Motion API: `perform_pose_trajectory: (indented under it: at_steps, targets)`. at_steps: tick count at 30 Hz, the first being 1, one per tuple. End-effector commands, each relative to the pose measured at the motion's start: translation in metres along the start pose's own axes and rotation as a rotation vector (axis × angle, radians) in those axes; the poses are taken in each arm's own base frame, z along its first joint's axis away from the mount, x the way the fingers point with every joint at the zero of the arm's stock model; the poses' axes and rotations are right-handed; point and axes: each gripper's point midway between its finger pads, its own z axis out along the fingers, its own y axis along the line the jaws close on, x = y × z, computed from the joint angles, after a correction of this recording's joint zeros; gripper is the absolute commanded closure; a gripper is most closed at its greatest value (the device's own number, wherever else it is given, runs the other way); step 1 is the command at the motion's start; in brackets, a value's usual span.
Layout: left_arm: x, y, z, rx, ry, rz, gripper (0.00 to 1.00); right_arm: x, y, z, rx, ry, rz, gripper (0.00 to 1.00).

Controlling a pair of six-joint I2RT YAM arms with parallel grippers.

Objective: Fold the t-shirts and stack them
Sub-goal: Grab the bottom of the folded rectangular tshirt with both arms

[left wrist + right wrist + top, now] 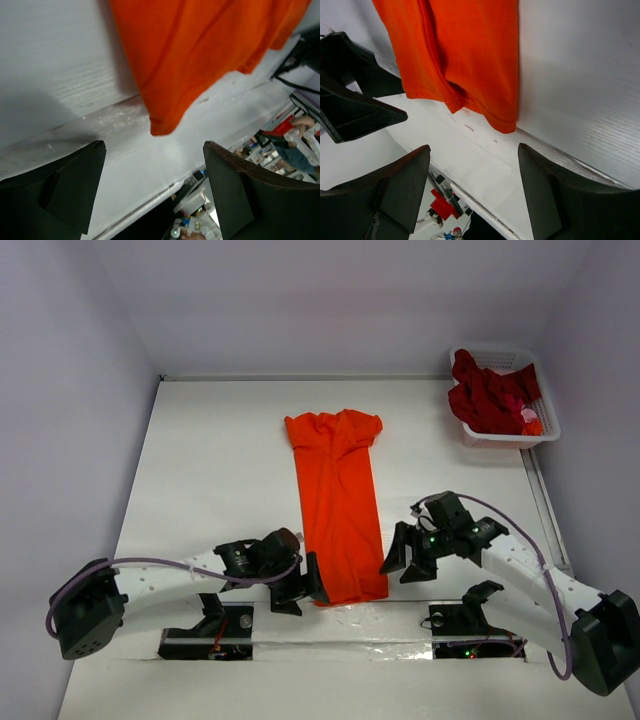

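Note:
A bright orange t-shirt (pixel 336 502) lies on the white table, folded lengthwise into a narrow strip running from near the back to the near edge. My left gripper (pixel 303 588) is open and empty at the shirt's near left corner (pixel 162 125). My right gripper (pixel 402 558) is open and empty just right of the shirt's near right corner (pixel 502 122). The orange hem fills the top of both wrist views. Several darker red t-shirts (pixel 490 395) are piled in a basket at the back right.
The white lattice basket (pixel 545 430) stands at the table's back right corner. The table's near edge (pixel 485 210) lies right below both grippers. White walls enclose the table on the left, back and right.

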Motion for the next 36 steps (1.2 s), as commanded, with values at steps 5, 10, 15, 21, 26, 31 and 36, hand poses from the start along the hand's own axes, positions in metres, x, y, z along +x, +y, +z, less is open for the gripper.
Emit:
perform_pose_trajectory:
  at_steps: [5,10,15,21,26,31,36]
  targets:
    - [-0.039,-0.031,0.001,0.072,-0.222,-0.107,0.27,-0.018,0.0,0.011,-0.015,-0.057,-0.018,0.25]
    - [-0.053,-0.034,-0.012,0.159,-0.331,-0.203,0.32,-0.019,-0.005,0.019,-0.017,-0.05,-0.028,0.28]
    - [-0.048,-0.025,-0.009,0.155,-0.308,-0.231,0.33,-0.021,-0.005,0.022,-0.014,-0.033,-0.034,0.3]
    - [-0.044,-0.013,-0.012,0.038,-0.301,-0.209,0.34,-0.026,0.005,0.018,-0.016,-0.032,-0.032,0.3]
    - [-0.047,-0.019,-0.01,0.02,-0.304,-0.189,0.34,-0.025,0.005,0.017,0.009,-0.004,-0.009,0.3]
    - [-0.044,-0.014,0.001,-0.001,-0.277,-0.194,0.34,-0.018,-0.008,0.027,0.023,0.039,0.026,0.31]
    - [-0.045,-0.016,0.004,0.003,-0.275,-0.209,0.34,-0.016,-0.017,0.034,0.026,0.03,0.044,0.32]
